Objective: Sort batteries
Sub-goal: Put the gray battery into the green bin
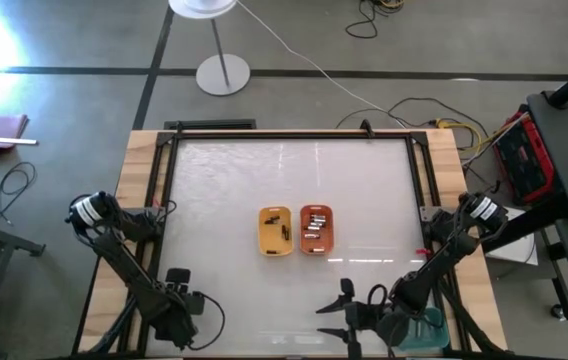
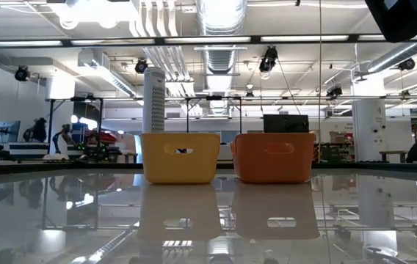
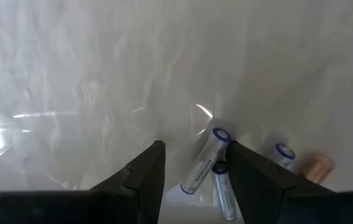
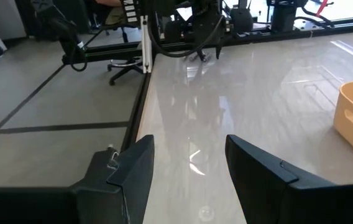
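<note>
A yellow tray [image 1: 275, 230] and an orange tray [image 1: 316, 229] stand side by side mid-table, each with small batteries [image 1: 313, 231] inside; the low view shows them as two tubs [image 2: 180, 157] [image 2: 273, 156]. My left gripper [image 3: 192, 171] hovers open near the table's near left corner [image 1: 182, 300], pointing down. Loose silvery batteries with blue ends [image 3: 205, 160] lie on the table between and beside its fingers. My right gripper [image 4: 189, 168] stands open and empty near the table's near edge [image 1: 339, 312], pointing toward the left. My left gripper stands open over the loose batteries, with two of them [image 3: 221, 190] lying in the gap between its fingers. One battery's blue end [image 3: 219, 134] lies right against one finger [image 3: 245, 165]. I cannot tell whether the finger touches it.
A teal tray [image 1: 430, 326] sits under my right arm at the near right. Another battery [image 3: 282, 153] and a tan cylinder [image 3: 317, 167] lie beside my left gripper. The table's black frame [image 1: 294, 133] borders it, with a lamp stand [image 1: 223, 73] on the floor beyond.
</note>
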